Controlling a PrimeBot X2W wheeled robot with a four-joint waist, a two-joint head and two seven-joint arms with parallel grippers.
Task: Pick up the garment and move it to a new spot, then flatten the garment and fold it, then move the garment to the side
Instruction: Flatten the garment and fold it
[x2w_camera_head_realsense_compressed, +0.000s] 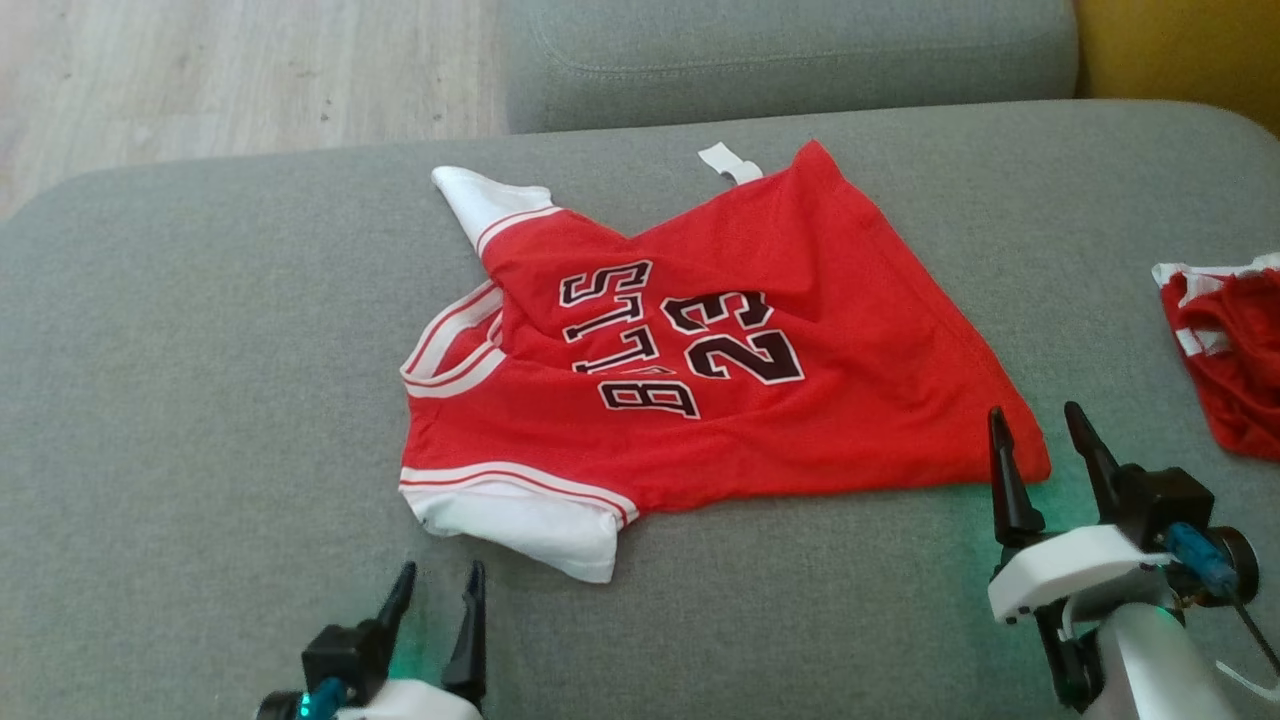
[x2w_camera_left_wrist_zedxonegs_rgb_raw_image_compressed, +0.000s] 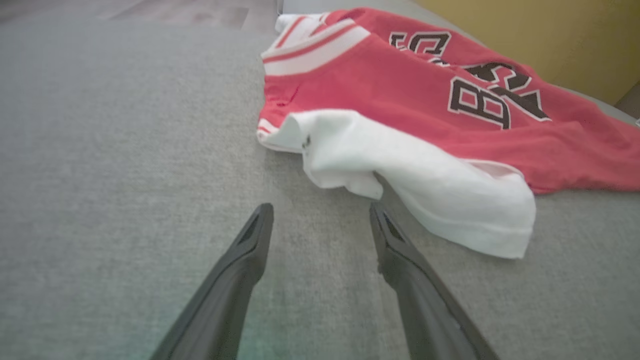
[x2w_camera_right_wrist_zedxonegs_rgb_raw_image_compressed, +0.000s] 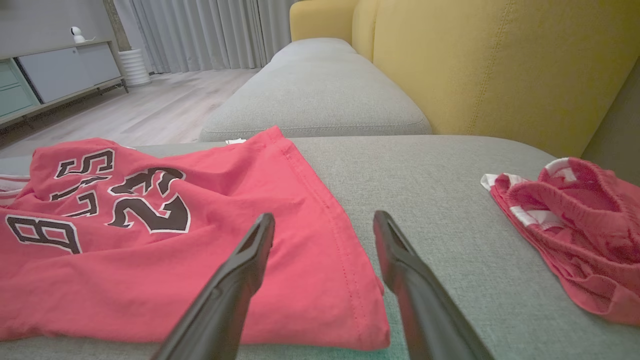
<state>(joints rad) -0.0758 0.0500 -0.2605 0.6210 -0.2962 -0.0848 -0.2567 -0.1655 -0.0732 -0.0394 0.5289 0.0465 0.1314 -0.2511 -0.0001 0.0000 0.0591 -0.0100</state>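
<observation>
The red basketball jersey (x2w_camera_head_realsense_compressed: 800, 300) with white sleeves and black lettering lies in the middle of the grey fabric sofa cushion (x2w_camera_head_realsense_compressed: 200, 400). Its neck points to the robot's left and its hem to the right. It is spread out but not flat: wrinkles run across the chest, and the near white sleeve (x2w_camera_head_realsense_compressed: 520, 515) is bunched and partly folded over. The left gripper (x2w_camera_head_realsense_compressed: 443, 568) is just beside this sleeve, with its two dark fingers wide apart and nothing between them. In the left wrist view one fingertip is very close to the sleeve's edge, but whether it touches cannot be told. The right gripper (x2w_camera_head_realsense_compressed: 1033, 410) is at the near hem corner (x2w_camera_head_realsense_compressed: 1020, 455), also fully spread and holding nothing. In the right wrist view one finger is above the red cloth and the other is beyond its edge. The step in hand seems to be the flattening. To do it well, each gripper should probably come low to the cushion and close on the edge of the cloth, not on the middle. The two arms should then draw apart slowly, along the length of the jersey, until the wrinkles go out. Pulling too high may lift and crumple the fabric again. The right arm should also stay away from the crumpled red garment with white trim (x2w_camera_head_realsense_compressed: 1225, 350), which lies well apart at the right edge of the cushion.
</observation>
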